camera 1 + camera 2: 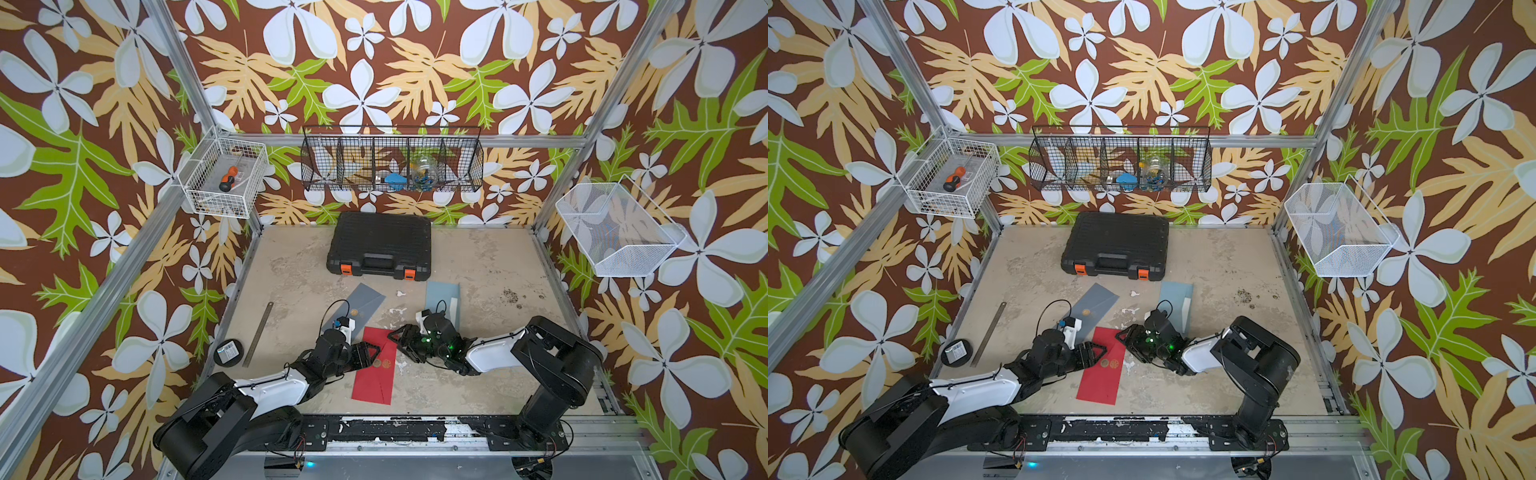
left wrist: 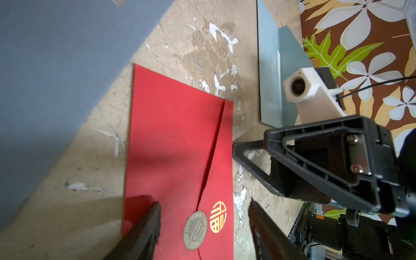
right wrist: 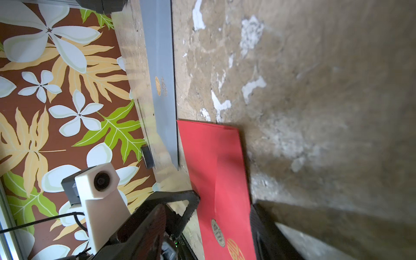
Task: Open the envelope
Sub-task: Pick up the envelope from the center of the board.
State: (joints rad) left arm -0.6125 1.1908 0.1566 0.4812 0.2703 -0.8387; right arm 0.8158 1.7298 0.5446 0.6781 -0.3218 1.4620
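The envelope (image 1: pixel 373 376) lies near on the bench (image 1: pixel 498 299), between the left gripper (image 1: pixel 374 353) and right gripper (image 1: pixel 395 343). A second envelope (image 1: pixel 366 300) lies just beyond it to the left, a third envelope (image 1: pixel 439 296) to the right, with the case (image 1: pixel 380 243) behind them.

The black-and-white left arm (image 1: pixel 270 386) and right arm (image 1: pixel 496 353) stretch low, converging. The black, triangle-fingered left claw (image 1: pixel 375 354) faces the matching right claw (image 1: pixel 394 341), tips near, both parted, holding nothing.

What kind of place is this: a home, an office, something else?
Probably a robot test cell: left arm and right arm at the tabletop's edge, an aluminium frame with wallpaper panels, wire baskets hung on it.
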